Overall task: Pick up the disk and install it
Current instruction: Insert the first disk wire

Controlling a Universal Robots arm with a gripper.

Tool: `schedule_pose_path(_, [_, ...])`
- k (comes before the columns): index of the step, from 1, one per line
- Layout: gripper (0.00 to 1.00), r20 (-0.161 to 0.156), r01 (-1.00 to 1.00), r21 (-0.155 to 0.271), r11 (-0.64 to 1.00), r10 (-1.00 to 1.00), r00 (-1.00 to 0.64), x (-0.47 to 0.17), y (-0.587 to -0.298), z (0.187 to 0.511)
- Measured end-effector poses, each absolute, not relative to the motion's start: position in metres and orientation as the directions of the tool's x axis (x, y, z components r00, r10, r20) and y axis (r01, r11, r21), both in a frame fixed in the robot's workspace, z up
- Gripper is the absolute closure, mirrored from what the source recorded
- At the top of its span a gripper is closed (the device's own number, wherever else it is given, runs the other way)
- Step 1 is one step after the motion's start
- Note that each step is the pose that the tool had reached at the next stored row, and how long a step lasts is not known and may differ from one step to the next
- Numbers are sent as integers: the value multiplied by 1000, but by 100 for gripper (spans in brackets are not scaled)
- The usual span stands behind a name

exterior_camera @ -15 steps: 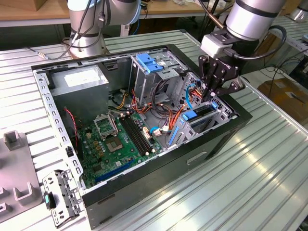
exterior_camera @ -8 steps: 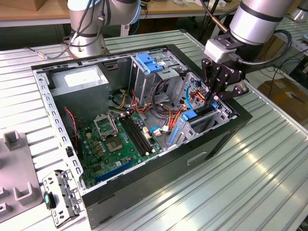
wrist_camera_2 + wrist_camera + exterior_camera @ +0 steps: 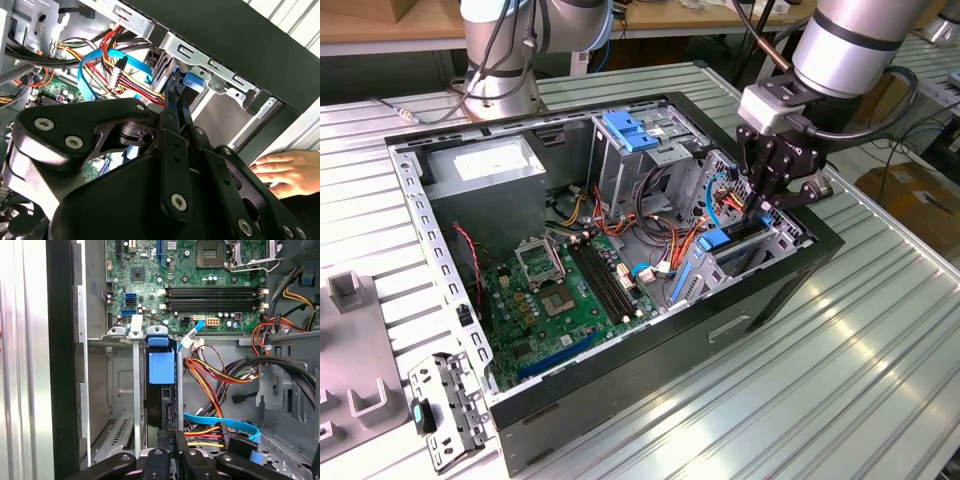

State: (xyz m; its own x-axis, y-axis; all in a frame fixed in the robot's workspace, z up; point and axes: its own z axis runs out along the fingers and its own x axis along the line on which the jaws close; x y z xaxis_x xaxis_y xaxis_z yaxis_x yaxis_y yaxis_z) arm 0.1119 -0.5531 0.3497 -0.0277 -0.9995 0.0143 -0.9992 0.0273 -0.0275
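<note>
Exterior view: an open computer case (image 3: 790, 275) lies on a ribbed metal table (image 3: 880, 380), its green motherboard (image 3: 565, 300) at lower centre of the frame. The arm (image 3: 850, 45) reaches in from the upper right, and its black gripper (image 3: 763, 205) hangs over the drive bay (image 3: 760, 240) at the case's right end, fingertips down among the bay's metal walls. The disk (image 3: 735, 243) stands on edge in that bay, a dark slab with blue rails, directly under the gripper. A grey cage with a blue latch (image 3: 632, 130) sits at upper centre; a power supply (image 3: 485, 165) fills the case's upper left corner. Orange, red and blue cables (image 3: 665, 240) run between cage and bay.

Second wrist view: the gripper's black linkage fills the lower half of the frame, and two narrow fingers (image 3: 176, 107) rise side by side at centre, closed tight on the disk's upper edge beside a blue tab (image 3: 192, 81). A blue ribbon cable (image 3: 107, 57) loops at upper left. A person's hand (image 3: 285, 172) rests at the right edge, outside the case wall.

First wrist view: the disk (image 3: 162, 390) sits upright in its slot at centre, its blue rail (image 3: 162, 367) facing the camera, between thin metal bay walls. The fingers (image 3: 173, 442) meet its edge at bottom centre. The motherboard (image 3: 195, 280) spans the top of the frame; cables spread across the right.
</note>
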Motion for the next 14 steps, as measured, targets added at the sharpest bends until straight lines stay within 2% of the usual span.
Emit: schedule_pose_path(14, [83,14,-999,-27,27,-1000,-27,112,-553,339])
